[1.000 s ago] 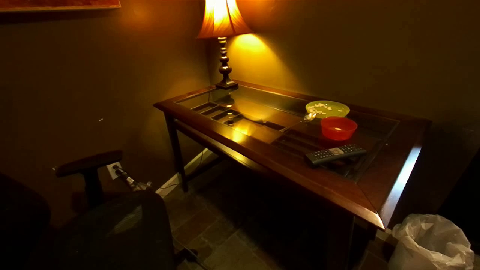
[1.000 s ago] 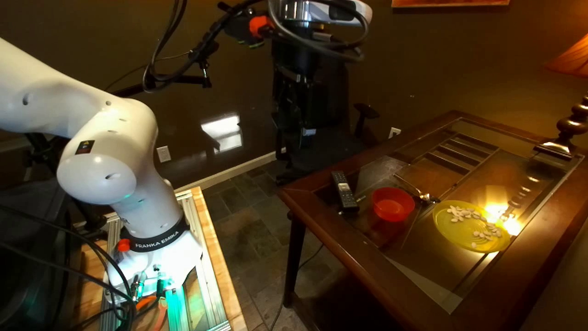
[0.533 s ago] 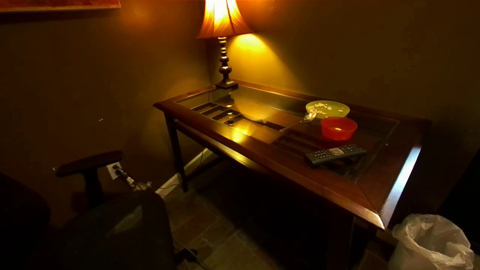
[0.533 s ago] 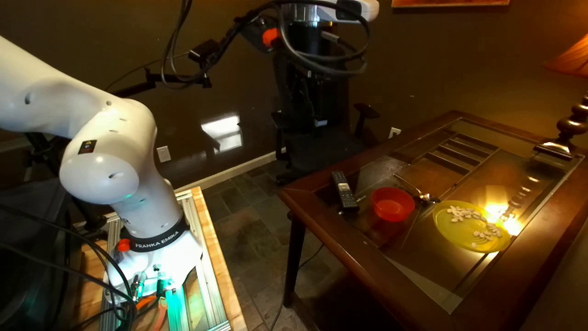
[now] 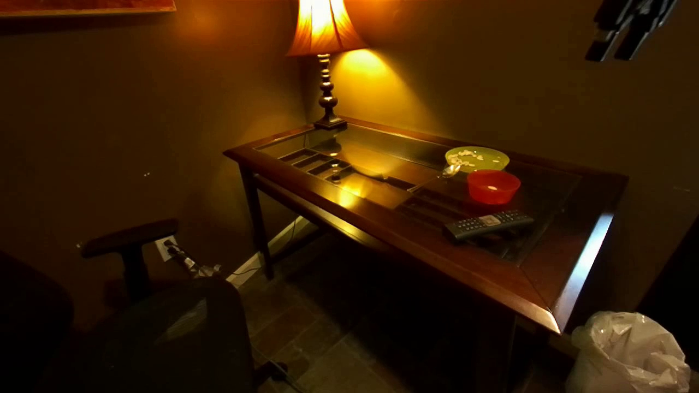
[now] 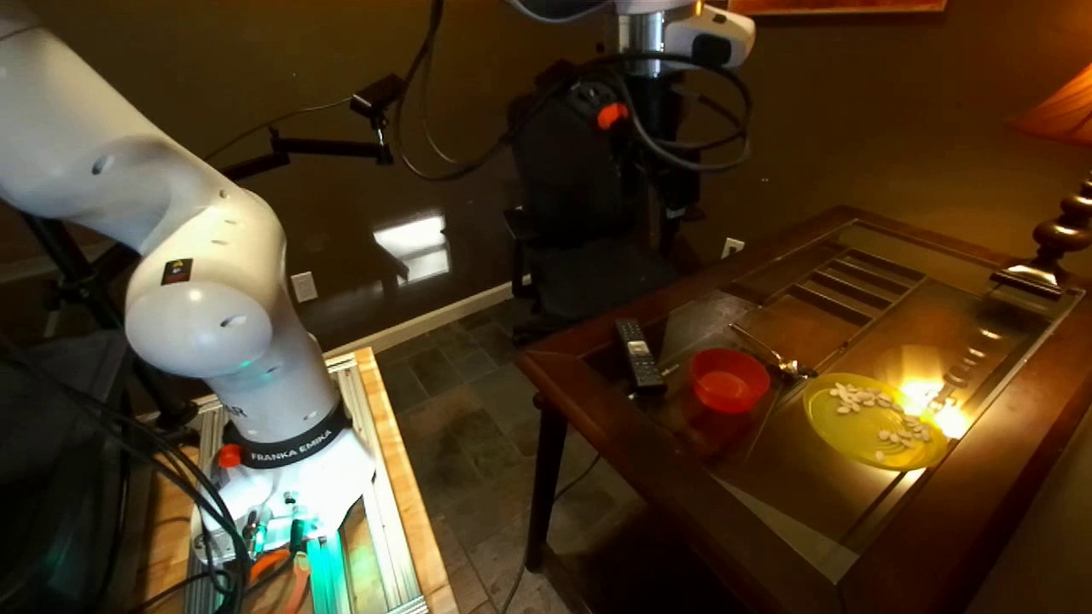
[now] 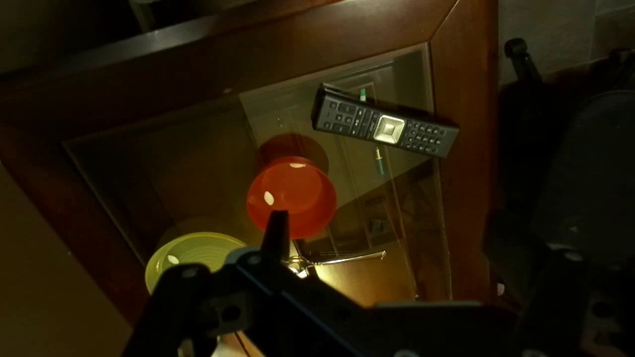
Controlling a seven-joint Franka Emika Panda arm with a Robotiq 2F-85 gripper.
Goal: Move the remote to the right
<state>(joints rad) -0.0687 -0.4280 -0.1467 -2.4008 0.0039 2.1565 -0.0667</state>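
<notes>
The remote (image 5: 489, 224), a dark slab with a silver patch among its keys, lies flat on the table near the red bowl in both exterior views. Its full length shows in the wrist view, where the remote (image 7: 387, 121) sits upper right of the bowl. My gripper (image 5: 611, 57) hangs in the air at the top right of an exterior view, well above the table, with a gap between its fingers. Against the dark chair the gripper (image 6: 674, 213) is hard to make out. In the wrist view the jaws are spread wide and hold nothing; the right one is mostly lost in shadow.
A red bowl (image 6: 729, 380) stands beside the remote. Past it are a yellow-green bowl (image 6: 840, 435) with white pieces and a spoon (image 7: 347, 259). The lamp (image 5: 327, 98) occupies a far corner. The table's wooden frame (image 6: 623, 418) runs close by the remote; a chair (image 5: 180, 327) is nearby.
The arm has swung right and lower in an exterior view. The gripper has come into sight at the top right of an exterior view. The remote and bowls have stayed put.
</notes>
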